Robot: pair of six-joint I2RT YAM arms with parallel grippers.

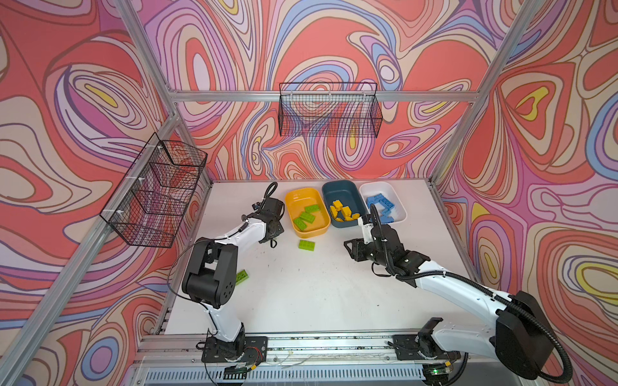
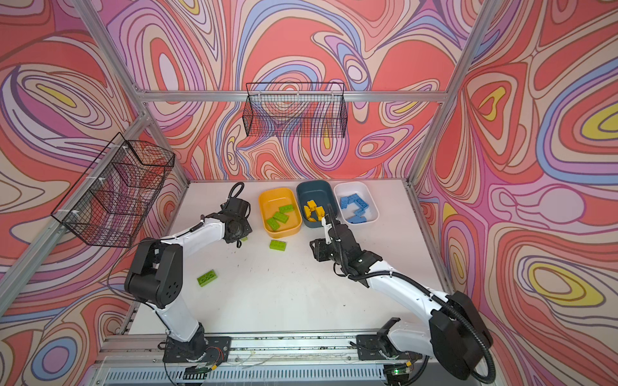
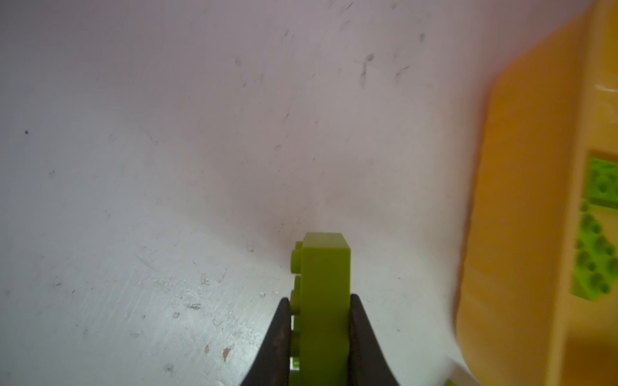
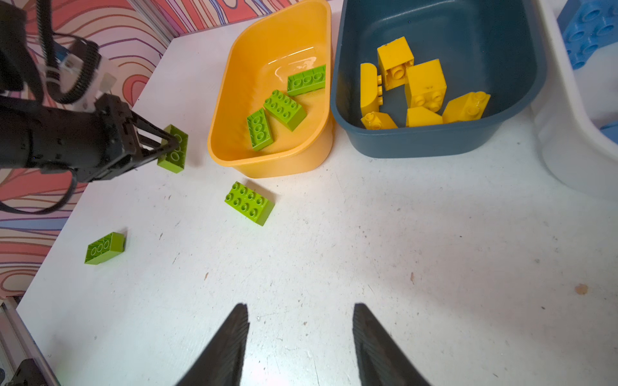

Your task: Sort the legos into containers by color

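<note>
In both top views the left gripper (image 2: 243,238) sits just beside the orange tub (image 1: 309,233), mostly hidden under its own wrist. A loose green brick (image 1: 307,244) and another loose brick (image 2: 209,278) lie on the tabletop (image 1: 317,294).

Left wrist view: jaws pinching the held green brick (image 3: 326,294), studs turned toward one jaw.

Right wrist view: right gripper (image 4: 301,320) jaws spread, nothing between them.

The bricks look light, rigid and a bit slick (I'd grab the flat long sides).
</note>
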